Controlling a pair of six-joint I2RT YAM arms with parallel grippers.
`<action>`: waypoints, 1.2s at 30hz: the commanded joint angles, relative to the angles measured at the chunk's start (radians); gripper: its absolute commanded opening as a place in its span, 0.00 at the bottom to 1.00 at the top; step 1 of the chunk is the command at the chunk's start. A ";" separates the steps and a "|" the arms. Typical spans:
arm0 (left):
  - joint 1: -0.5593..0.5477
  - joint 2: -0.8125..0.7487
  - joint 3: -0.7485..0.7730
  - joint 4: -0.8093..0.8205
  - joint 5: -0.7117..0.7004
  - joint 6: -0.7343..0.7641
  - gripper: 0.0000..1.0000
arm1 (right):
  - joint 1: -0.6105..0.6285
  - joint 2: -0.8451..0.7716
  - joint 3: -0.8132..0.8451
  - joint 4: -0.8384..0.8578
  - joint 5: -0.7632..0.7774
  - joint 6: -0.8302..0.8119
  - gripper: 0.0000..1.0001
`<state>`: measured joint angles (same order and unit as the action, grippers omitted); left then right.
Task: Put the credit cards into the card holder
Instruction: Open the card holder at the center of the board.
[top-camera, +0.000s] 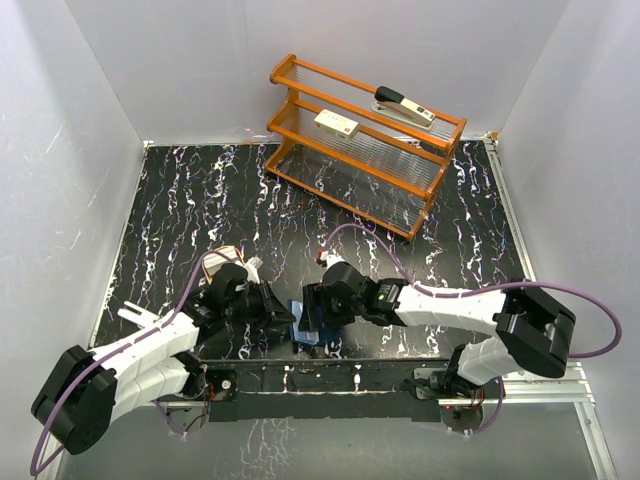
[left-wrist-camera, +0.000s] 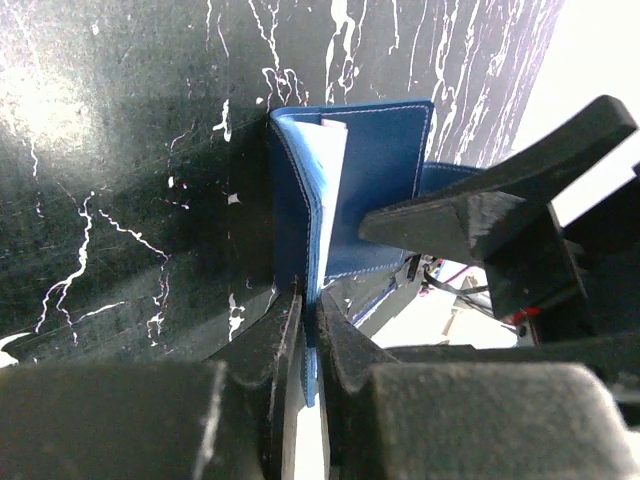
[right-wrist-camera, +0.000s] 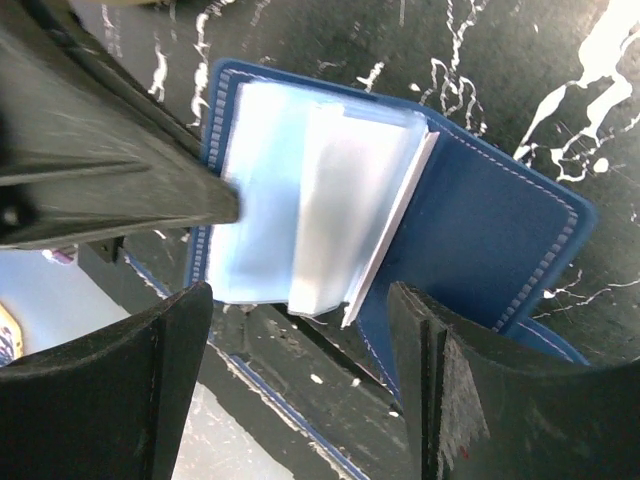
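The card holder lies open at the table's near edge, between both grippers. My left gripper is shut on one navy flap of the card holder and holds it upright. My right gripper is open and empty just over the holder's pale blue pockets. One whitish credit card sits part-way in a pocket, and its edge shows in the left wrist view. Other cards are out of view. In the top view the left gripper and right gripper nearly meet.
An orange wire rack stands at the back, with a cream red-label box and a stapler-like tool on it. The table's front edge and metal rail lie right below the holder. White walls enclose three sides.
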<state>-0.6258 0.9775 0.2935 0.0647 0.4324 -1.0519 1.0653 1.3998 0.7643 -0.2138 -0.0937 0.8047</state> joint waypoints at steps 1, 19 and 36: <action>-0.005 -0.038 -0.009 -0.006 0.016 -0.011 0.00 | 0.002 -0.001 -0.055 0.116 -0.003 -0.010 0.69; -0.005 -0.054 -0.042 0.032 0.024 -0.035 0.00 | 0.004 0.024 -0.087 0.196 -0.043 0.042 0.79; -0.004 -0.051 -0.044 0.049 0.040 -0.040 0.00 | 0.004 0.067 -0.051 0.108 0.038 0.042 0.77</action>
<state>-0.6258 0.9386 0.2508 0.1005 0.4404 -1.0859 1.0657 1.4597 0.6716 -0.0715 -0.1257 0.8448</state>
